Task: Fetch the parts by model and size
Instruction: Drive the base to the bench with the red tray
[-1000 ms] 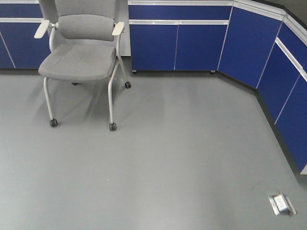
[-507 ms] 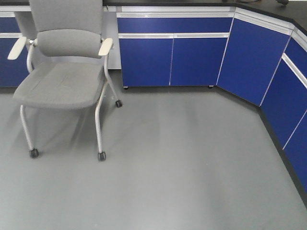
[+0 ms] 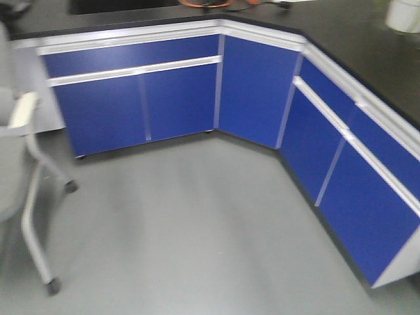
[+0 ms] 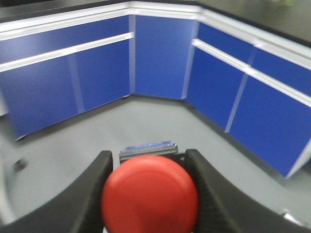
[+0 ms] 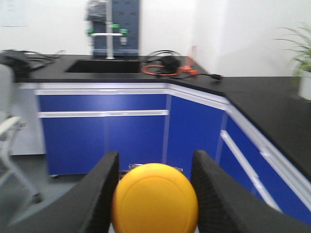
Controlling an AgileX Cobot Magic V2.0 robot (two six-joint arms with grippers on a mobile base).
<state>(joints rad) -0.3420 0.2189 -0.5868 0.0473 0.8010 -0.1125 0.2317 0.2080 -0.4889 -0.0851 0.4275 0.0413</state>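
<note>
Two buttons are in my grip. My left gripper (image 4: 148,155) has its jaws closed partway on the red button (image 4: 149,196), pressing both sides of the cap, with the blue-marked block (image 4: 146,146) just beyond it. My right gripper (image 5: 155,158) pinches the yellow button (image 5: 154,200) likewise. Blue cabinets (image 3: 177,98) line the far and right sides under a black counter (image 3: 354,46). A grey chair (image 3: 26,177) stands at left.

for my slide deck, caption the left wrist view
Left gripper holding a red-capped push-button switch before blue corner cabinets.
</note>
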